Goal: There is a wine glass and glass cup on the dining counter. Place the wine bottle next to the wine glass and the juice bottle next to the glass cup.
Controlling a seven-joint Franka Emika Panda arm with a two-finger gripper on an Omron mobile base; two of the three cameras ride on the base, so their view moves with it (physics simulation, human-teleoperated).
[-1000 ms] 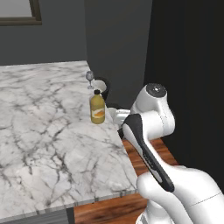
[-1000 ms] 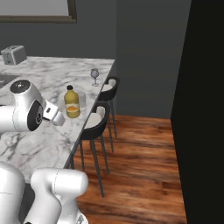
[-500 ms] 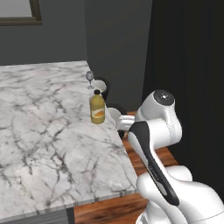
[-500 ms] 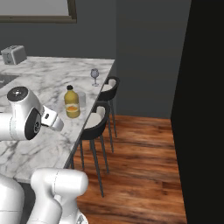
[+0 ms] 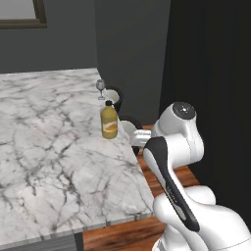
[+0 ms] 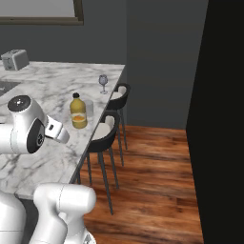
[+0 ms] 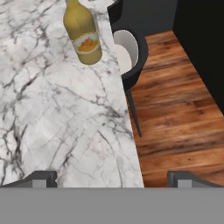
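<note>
The juice bottle (image 5: 109,122) stands upright on the dining counter (image 5: 49,147), close to its right edge, a little above the middle of the left base view. In the right base view the juice bottle (image 6: 78,111) sits left of centre on the dining counter (image 6: 43,143), with a faint clear shape just beside it on its right that may be the glass cup; it is too faint to be sure. The wine glass (image 5: 100,88) stands farther back along the same edge, in the upper middle of the left base view, well apart from the bottle, and the wine glass (image 6: 103,83) shows likewise above the bottle in the right base view.

From the hand view the juice bottle (image 7: 82,33) appears at the upper left, tilted in the frame, beside the counter's edge. The gripper (image 7: 111,178) hangs over that edge with its fingertips (image 7: 43,178) spread wide at the bottom corners, nothing between them. Two dark bar stools (image 6: 107,136) with pale seats tuck under the counter's side, above a wooden floor (image 6: 157,176).
</note>
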